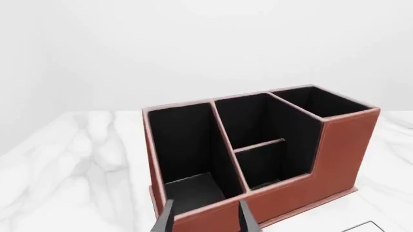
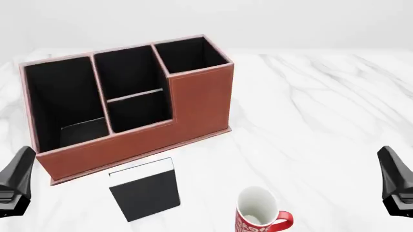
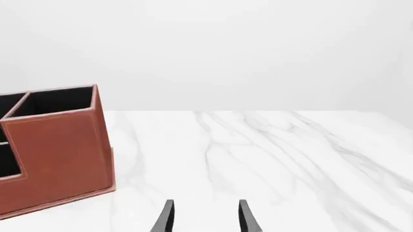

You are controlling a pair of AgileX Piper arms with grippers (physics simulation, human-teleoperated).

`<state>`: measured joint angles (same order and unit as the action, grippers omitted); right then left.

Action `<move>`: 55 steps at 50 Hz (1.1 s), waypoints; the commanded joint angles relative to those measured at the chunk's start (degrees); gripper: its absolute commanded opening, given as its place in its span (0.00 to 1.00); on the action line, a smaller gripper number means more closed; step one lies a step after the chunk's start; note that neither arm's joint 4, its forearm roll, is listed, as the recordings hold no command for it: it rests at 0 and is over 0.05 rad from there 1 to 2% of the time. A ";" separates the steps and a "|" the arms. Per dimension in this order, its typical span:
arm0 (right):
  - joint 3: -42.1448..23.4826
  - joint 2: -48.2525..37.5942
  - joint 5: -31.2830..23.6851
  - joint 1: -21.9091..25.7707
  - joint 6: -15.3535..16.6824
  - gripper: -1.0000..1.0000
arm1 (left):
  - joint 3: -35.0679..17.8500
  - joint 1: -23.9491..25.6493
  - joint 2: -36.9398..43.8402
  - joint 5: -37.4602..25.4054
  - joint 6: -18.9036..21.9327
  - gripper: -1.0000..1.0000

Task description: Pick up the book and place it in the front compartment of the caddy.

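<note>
Nearest, the left tool and right tool hover parted and empty, nothing yet grasped; the book stands upright on the tabletop before the caddy; its front compartment waits.

table: white marble top with grey veins, fills the whole foreground
wall: plain pale grey wall right behind the table
light: soft, even

You have a white marble table carrying three things: the caddy toward its far left, the book standing upright just beside the caddy's near side, and a red mug upright at the near edge.
</note>
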<state>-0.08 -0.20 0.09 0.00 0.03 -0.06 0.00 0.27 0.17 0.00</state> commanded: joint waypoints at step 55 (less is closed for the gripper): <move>-0.18 -1.02 0.81 -0.01 0.13 1.00 | -31.92 6.71 25.20 -15.55 9.70 1.00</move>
<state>-0.31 -1.49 1.16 -0.02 0.22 -19.96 5.19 20.63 -6.09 6.25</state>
